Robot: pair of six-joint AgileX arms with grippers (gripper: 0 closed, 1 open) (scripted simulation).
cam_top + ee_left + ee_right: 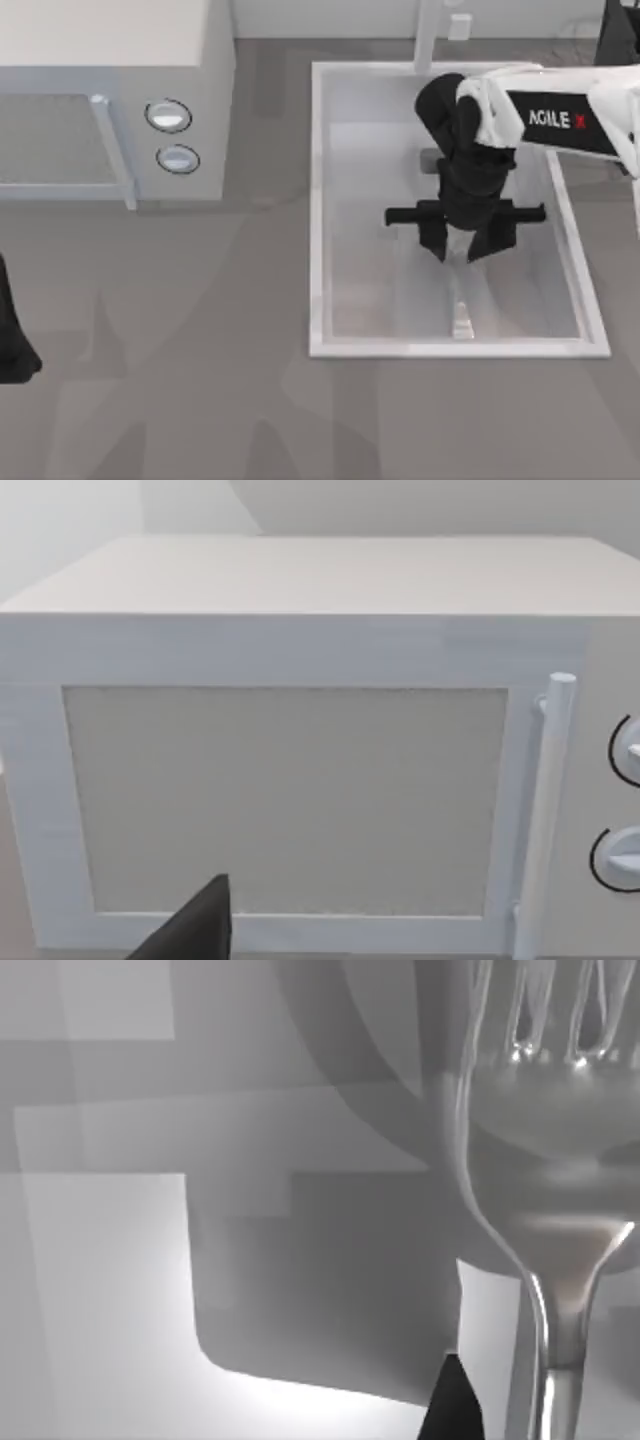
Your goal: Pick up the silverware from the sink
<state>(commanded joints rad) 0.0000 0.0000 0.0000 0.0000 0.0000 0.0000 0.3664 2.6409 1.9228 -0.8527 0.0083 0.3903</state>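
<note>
The sink (pixel 318 200) is a white-rimmed basin right of the table's middle. The silverware, a shiny fork (pixel 461 312), lies flat on its bottom with the handle end towards the front rim. My right gripper (pixel 466 245) hangs low inside the basin over the fork's tine end, open, one finger on each side of the fork. In the right wrist view the fork (pixel 560 1210) is very close, tines and neck in sight, and one dark fingertip (pixel 455 1405) stands just beside the handle, apart from it. My left gripper (pixel 12 345) is parked at the table's left edge.
A white microwave (pixel 110 60) with two round knobs stands at the back left, and the left wrist view faces its door (pixel 290 800). A pale faucet post (pixel 428 30) rises behind the sink. The grey counter runs along the front.
</note>
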